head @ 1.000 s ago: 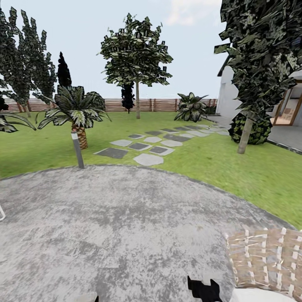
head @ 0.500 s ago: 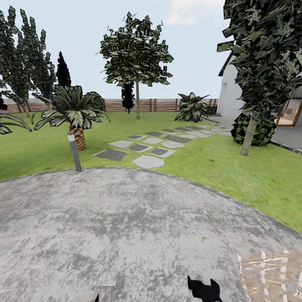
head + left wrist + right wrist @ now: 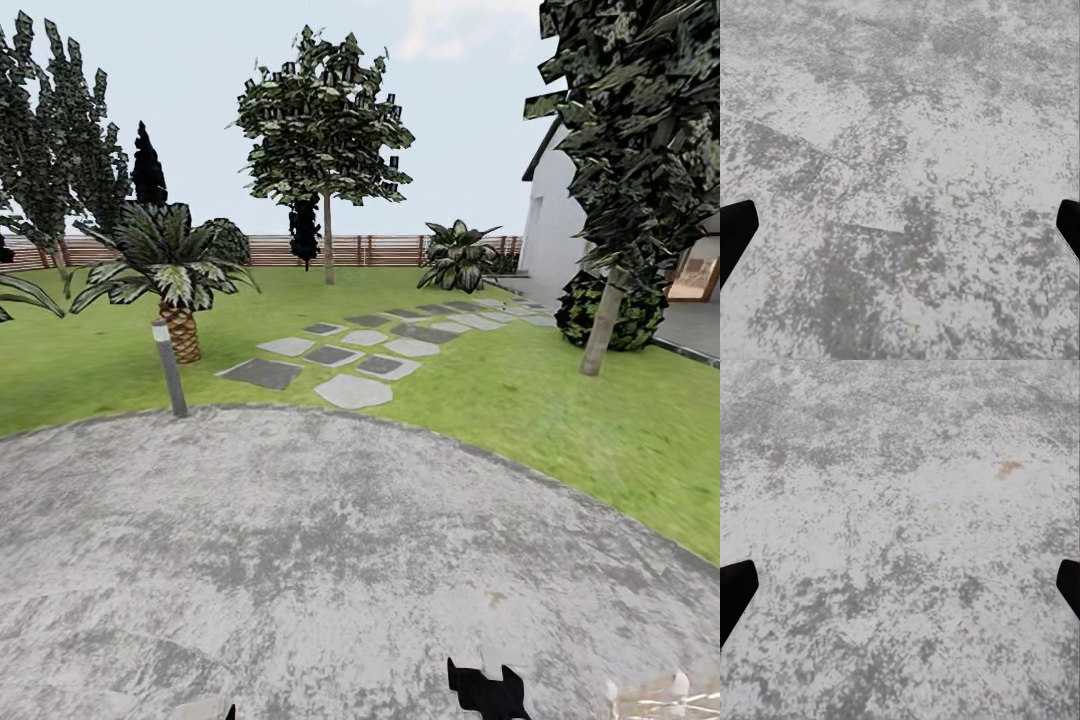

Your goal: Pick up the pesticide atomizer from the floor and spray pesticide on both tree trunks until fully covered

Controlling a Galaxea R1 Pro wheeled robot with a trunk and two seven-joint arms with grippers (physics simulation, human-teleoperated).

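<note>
Pesticide atomizer, the tiny black item with a white tip, cannot be made out anywhere on the ground ahead, so which way it lies from the fingers, which arm is nearer and how its long axis points cannot be told. Left to right in the head view: a striped-leaf palm-like plant (image 3: 172, 268) and a short grey post (image 3: 169, 368) at the lawn's edge; flat grey stepping stones (image 3: 350, 350) crossing the green lawn (image 3: 520, 390); a leafy tree (image 3: 325, 130) before the brown slatted fence (image 3: 390, 250); a second tree's leaning grey-brown trunk (image 3: 603, 325) beside the white house (image 3: 552, 225). Mottled grey paving (image 3: 300, 560) lies underfoot. The left gripper (image 3: 900, 232) and the right gripper (image 3: 900, 592) each hang over bare paving, dark fingertips (image 3: 735, 232) wide apart, nothing between them. My guess: searching for the atomizer comes first.
</note>
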